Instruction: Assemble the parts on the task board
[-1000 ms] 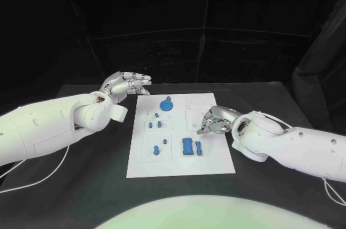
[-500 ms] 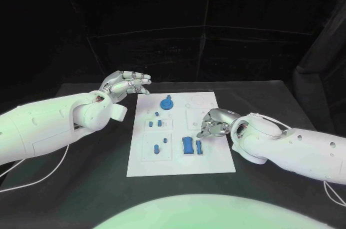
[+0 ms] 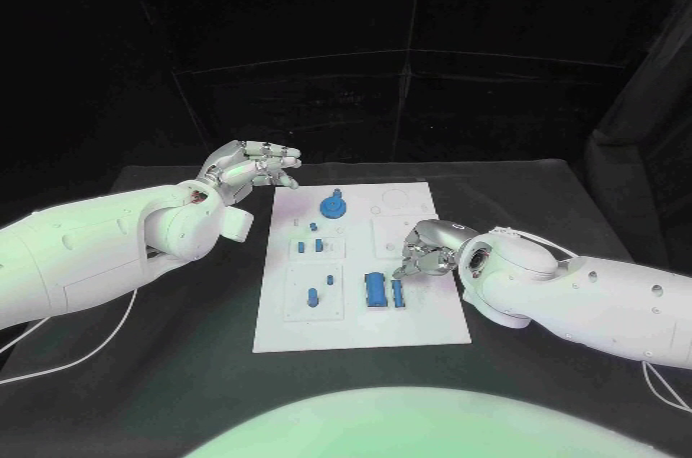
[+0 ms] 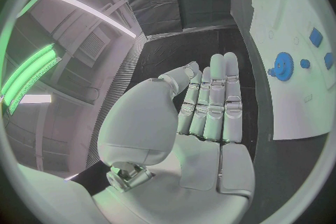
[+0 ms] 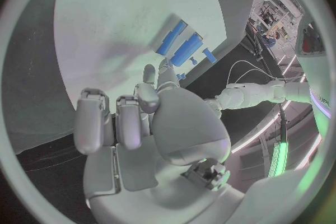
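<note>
The white task board (image 3: 361,333) lies mid-table. On it are a blue gear (image 3: 333,210), several small blue pieces (image 3: 307,246) and two long blue blocks (image 3: 384,291) side by side. My left hand (image 3: 257,165) hovers off the board's far left corner, fingers straight, holding nothing; the left wrist view shows its flat palm (image 4: 210,123) with the board (image 4: 294,101) and gear (image 4: 283,61) beyond. My right hand (image 3: 428,248) is over the board's right side, just beside the blocks, fingers curled in. In the right wrist view its fingers (image 5: 112,120) fold over the board (image 5: 119,22) near the blocks (image 5: 179,45), with nothing seen in them.
Black table (image 3: 173,358) surrounds the board, with bare surface on both sides and in front. A thin white cable (image 3: 87,353) trails on the table at the near left. A dark curtain closes off the back.
My right hand has crept a little nearer and lower toward the two long blue blocks. The left hand and the parts have stayed put.
</note>
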